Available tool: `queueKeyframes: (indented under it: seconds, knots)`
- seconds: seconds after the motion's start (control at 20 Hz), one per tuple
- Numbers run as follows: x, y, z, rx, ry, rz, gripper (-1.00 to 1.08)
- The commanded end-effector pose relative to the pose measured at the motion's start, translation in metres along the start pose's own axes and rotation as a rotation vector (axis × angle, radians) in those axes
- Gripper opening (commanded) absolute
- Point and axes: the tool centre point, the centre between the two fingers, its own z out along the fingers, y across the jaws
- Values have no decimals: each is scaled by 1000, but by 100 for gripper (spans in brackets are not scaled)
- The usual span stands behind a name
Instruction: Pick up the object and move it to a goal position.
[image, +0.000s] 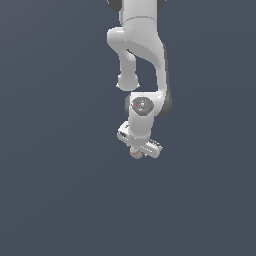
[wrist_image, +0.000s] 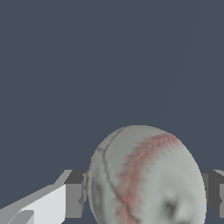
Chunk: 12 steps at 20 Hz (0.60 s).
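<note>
baseball (wrist_image: 146, 177): off-white and grey, a reddish curved stitch line down its middle, a thin dark seam beside it, a dark mark low on its skin
gripper (wrist_image: 146, 197): one dark pad (wrist_image: 75, 194) on each side of the ball, both pressed to it
background: plain dark blue-grey

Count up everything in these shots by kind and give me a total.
Baseball-like ball: 1
Robot arm: 1
Gripper, closed around the ball: 1
Total: 3
</note>
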Motion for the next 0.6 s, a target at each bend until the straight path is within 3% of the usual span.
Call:
queueKeyframes:
  seconds: [0.0, 0.55]
  knots:
    - [1, 1, -7, 2, 2, 0, -100]
    - [-1, 23, -71, 2, 2, 1, -100]
